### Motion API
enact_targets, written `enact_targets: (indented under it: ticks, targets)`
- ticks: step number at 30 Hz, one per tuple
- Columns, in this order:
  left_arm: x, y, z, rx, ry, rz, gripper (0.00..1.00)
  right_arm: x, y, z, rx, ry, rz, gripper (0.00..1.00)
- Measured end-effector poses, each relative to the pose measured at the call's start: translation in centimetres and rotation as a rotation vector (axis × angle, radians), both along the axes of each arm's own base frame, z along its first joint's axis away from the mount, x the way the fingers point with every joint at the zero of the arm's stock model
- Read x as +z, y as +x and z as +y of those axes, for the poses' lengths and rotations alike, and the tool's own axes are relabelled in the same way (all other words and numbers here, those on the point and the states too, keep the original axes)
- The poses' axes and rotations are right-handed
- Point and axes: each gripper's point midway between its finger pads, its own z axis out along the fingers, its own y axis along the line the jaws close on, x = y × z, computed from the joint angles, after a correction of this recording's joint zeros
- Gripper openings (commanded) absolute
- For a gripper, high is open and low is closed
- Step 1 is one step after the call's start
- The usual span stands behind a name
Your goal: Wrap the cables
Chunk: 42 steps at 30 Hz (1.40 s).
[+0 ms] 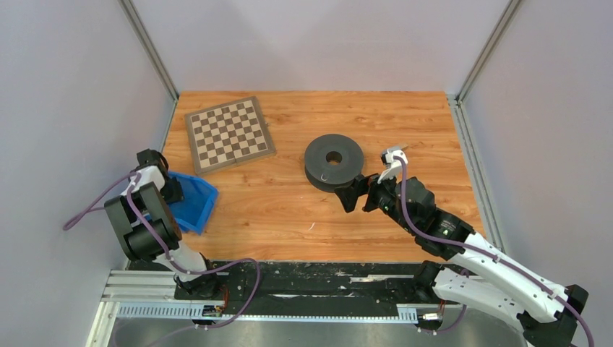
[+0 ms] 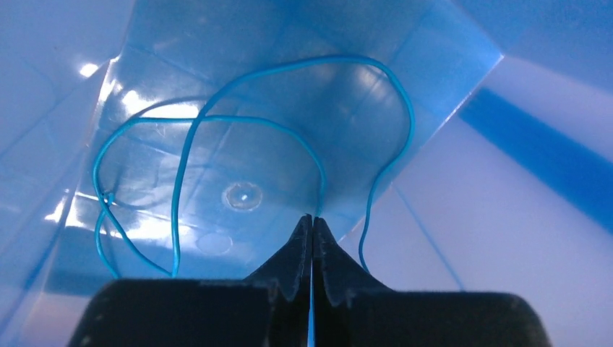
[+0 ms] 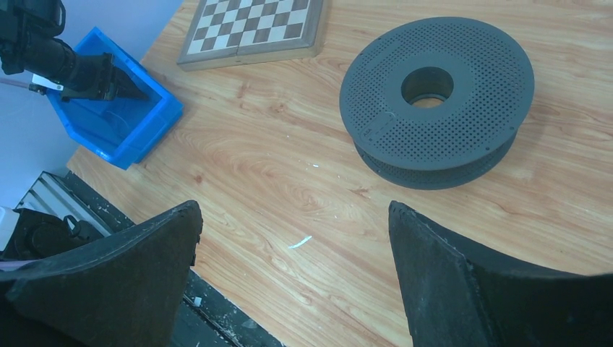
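Observation:
The thin blue cable (image 2: 347,56) lies in loose loops on the floor of a blue bin (image 2: 166,43). My left gripper (image 2: 312,218) reaches into that bin and is shut on the cable, which runs on between the closed jaws. In the top view the left gripper (image 1: 176,189) is inside the bin (image 1: 202,206) at the table's left edge; the cable does not show there. The dark grey spool (image 1: 333,162) lies flat mid-table. My right gripper (image 1: 354,191) is open and empty just in front of the spool (image 3: 437,94), above bare wood (image 3: 295,210).
A chessboard (image 1: 228,134) lies at the back left, also seen in the right wrist view (image 3: 253,25). The bin (image 3: 137,137) sits by the left wall. White walls with metal posts enclose the table. A black rail runs along the near edge (image 1: 303,289).

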Motion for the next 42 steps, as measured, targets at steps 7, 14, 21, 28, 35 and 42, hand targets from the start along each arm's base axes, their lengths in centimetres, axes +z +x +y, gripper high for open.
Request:
enact_targets:
  ticks: [7, 14, 21, 28, 35, 42]
  targets:
    - [2.1, 0.7, -2.3, -0.041, -0.089, -0.056, 0.00, 0.4, 0.1, 0.0, 0.000, -0.002, -0.015, 0.99]
    - [8.2, 1.8, -4.0, -0.095, -0.026, -0.199, 0.00, 0.7, 0.1, -0.1, -0.001, 0.003, -0.023, 0.99]
    - [7.8, 0.6, -4.7, -0.041, -0.040, -0.228, 0.20, 1.7, -0.2, -0.5, -0.003, 0.029, -0.045, 0.99]
    - [4.6, -1.2, -6.9, 0.037, -0.081, -0.150, 0.39, 2.0, -0.3, -0.6, -0.002, 0.036, -0.053, 0.99]
    - [3.1, -0.7, -6.2, 0.106, -0.081, -0.119, 0.43, 3.2, -0.7, -1.2, -0.004, 0.071, -0.083, 0.99]
    - [2.8, 0.3, -5.2, 0.129, -0.040, -0.152, 0.51, 3.8, -0.9, -1.8, -0.014, 0.090, -0.099, 0.99]
